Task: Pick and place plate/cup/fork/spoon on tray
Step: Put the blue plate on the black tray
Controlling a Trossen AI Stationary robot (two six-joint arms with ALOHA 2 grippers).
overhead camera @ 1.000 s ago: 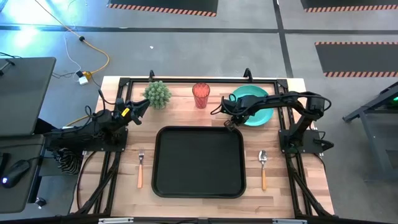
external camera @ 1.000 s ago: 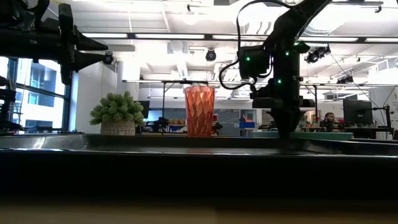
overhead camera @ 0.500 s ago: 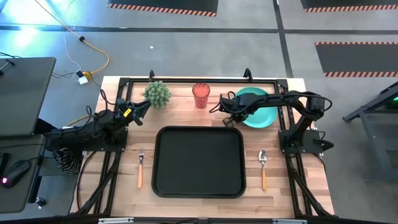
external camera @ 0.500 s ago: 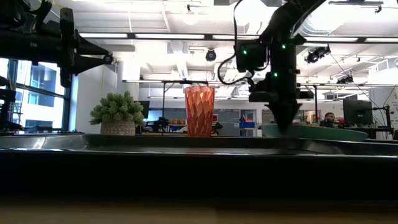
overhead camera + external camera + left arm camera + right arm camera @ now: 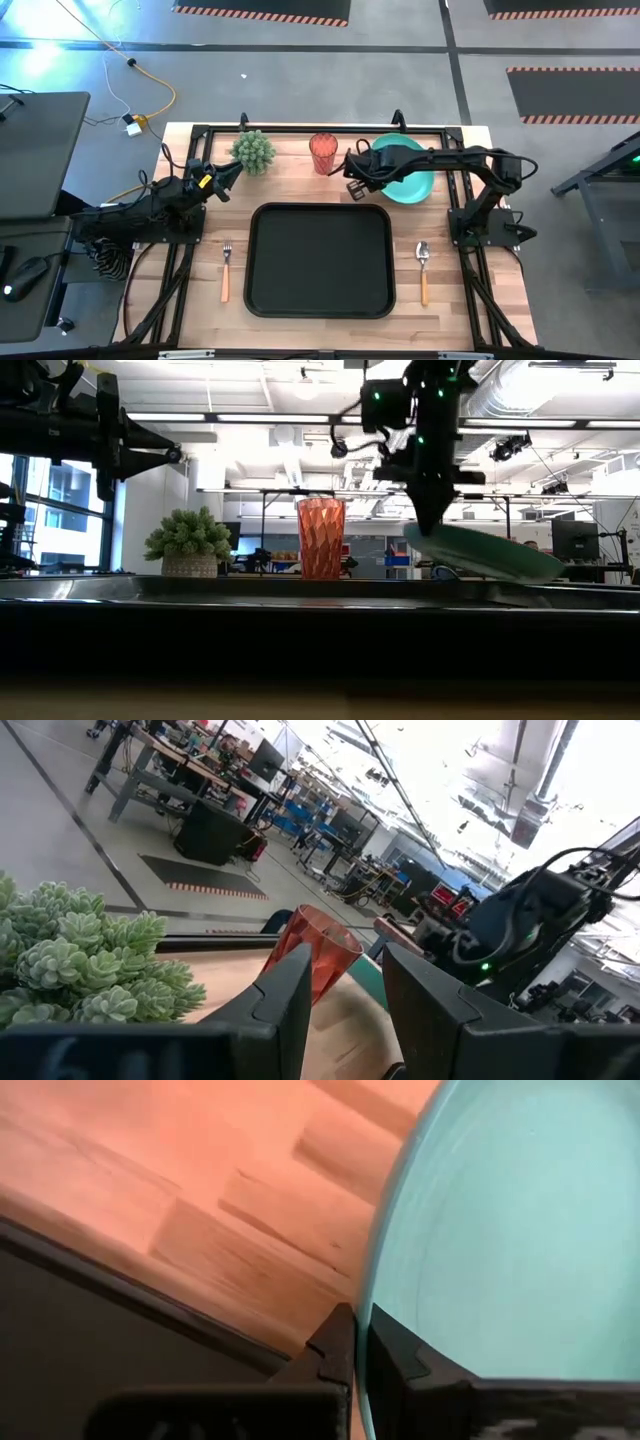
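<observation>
Right hand (image 5: 352,187) pinches the plate (image 5: 405,172) by its rim, fingers closed on the edge; plate is lifted and tilted, just behind the tray (image 5: 320,259). Risk: an edge grip on a tilted plate could slip or swing into the cup (image 5: 323,152) close by. Low view shows tilt and clearance off the worktop (image 5: 200,300); high view doesn't. Left hand (image 5: 228,172) waits near the plant (image 5: 253,150), fingers apart, empty.

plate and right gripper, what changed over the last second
The right gripper, shut on the plate's rim, has raised it off the table, tilted, and carried it slightly toward the cup. The left gripper, cup, tray, fork and spoon stayed put.
</observation>
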